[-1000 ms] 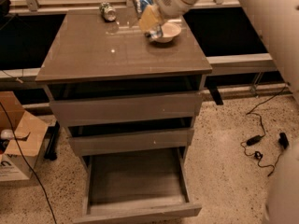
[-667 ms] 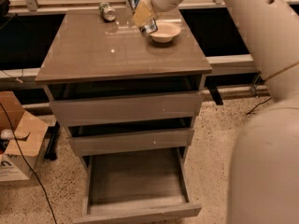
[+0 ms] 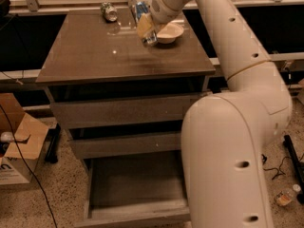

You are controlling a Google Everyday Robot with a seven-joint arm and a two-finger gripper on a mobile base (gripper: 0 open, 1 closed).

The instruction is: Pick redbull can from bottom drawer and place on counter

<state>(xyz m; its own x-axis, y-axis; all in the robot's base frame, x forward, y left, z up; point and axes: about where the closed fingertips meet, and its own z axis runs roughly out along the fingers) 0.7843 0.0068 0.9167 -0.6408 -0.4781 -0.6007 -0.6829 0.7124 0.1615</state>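
Jaws hover over the tabletop (image 3: 95, 56) holding the redbull can (image 3: 141, 9), gap I cannot tell; I reckon it light, slick, dentable, best pinched mid-body.

Only one cam here, so no 2nd view shares anything w/ it. It looks from high up, in front of the cabinet (image 3: 123, 110), and is tilted down. The worktop (image 3: 95, 56) fills the upper-middle part. The open bottom drawer (image 3: 137, 184) is at the lower edge, partly cut off. The robot arm (image 3: 228, 151) is very near the lens and covers the right side, approx. from bottom to top. The claw (image 3: 146, 31) is far from the cam, over the back part of the worktop, just beside a bowl (image 3: 170, 32).
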